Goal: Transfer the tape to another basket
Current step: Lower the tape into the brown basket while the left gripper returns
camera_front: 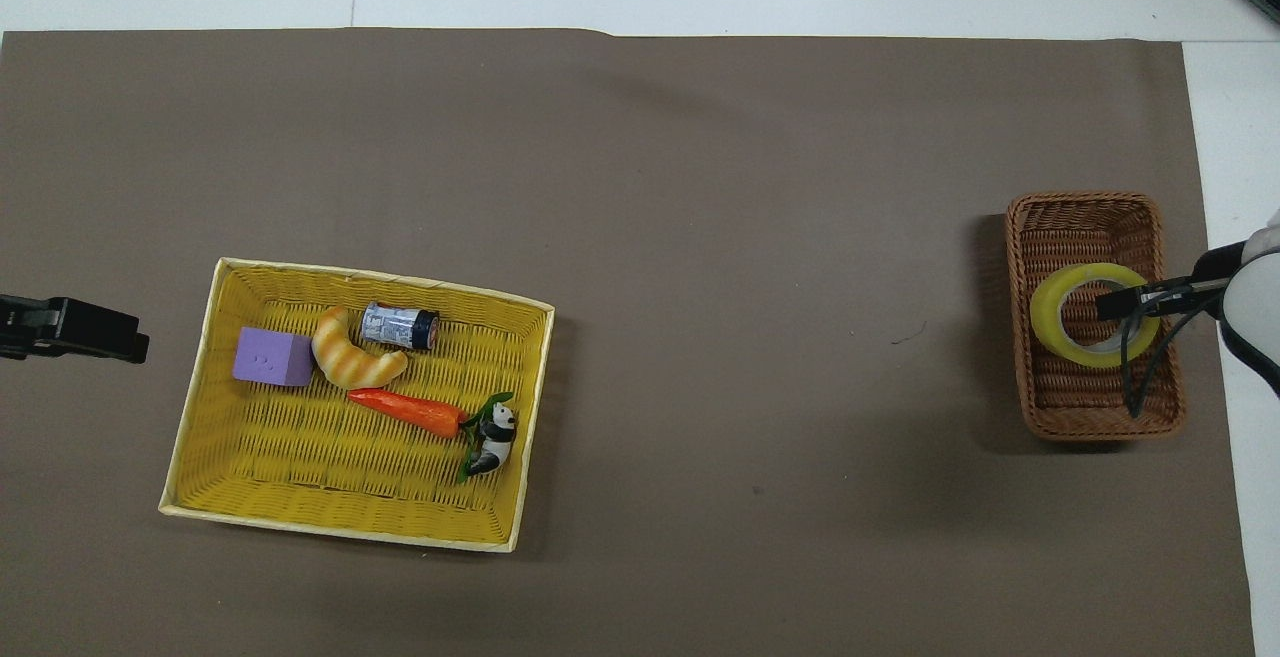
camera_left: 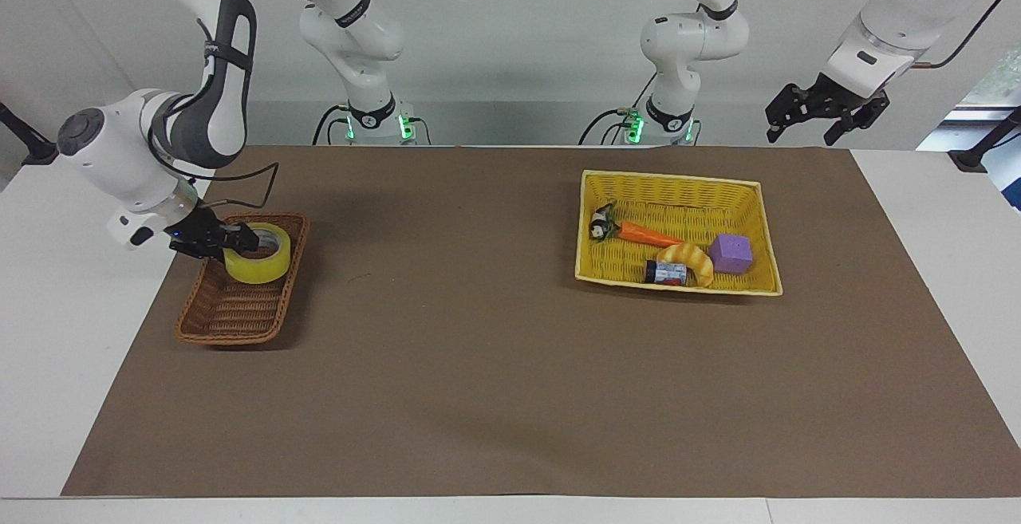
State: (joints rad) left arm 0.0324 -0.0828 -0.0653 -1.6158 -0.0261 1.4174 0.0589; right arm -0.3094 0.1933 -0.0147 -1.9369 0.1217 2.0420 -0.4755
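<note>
Tape (camera_left: 256,253) in basket (camera_left: 231,313): right jaws clamped on rim; left jaws apart, holding nothing.

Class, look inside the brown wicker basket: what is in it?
Only the tape, gripped at its wall by the right gripper. It hides part of the brown wicker basket floor; whether it rests there is unclear.

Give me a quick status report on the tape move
Right end effector shut on tape, low in brown basket. Left end effector open, waiting. Nothing obstructing.
</note>
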